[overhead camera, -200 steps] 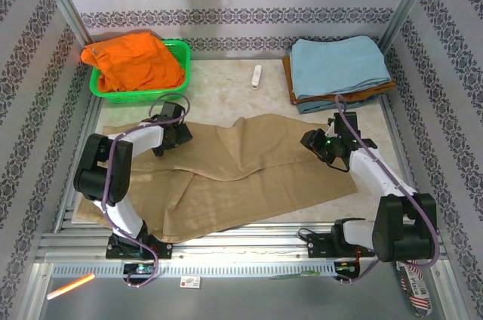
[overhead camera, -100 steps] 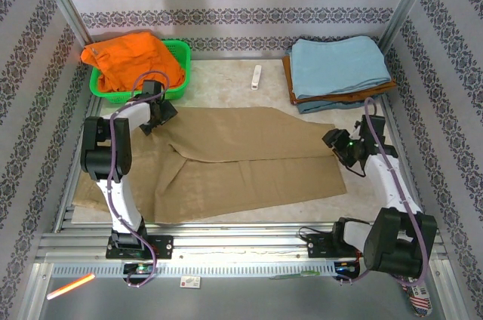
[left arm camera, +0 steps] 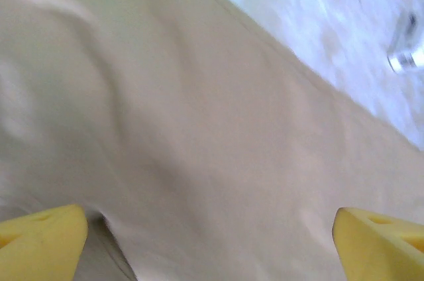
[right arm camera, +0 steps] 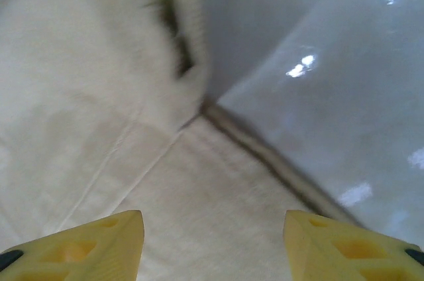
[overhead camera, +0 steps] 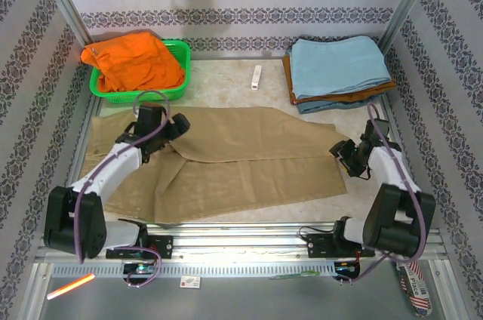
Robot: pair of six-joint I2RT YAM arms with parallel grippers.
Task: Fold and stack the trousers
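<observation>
Trousers drawn flat, leg over leg, since a second ago. Left gripper and right gripper are both spread, holding nothing. Crosswise fold pending.

trousers central, basket behind left, cloths behind right

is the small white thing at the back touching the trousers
Apart. The top view shows bare table between the small white thing and the trousers' far edge.
</observation>
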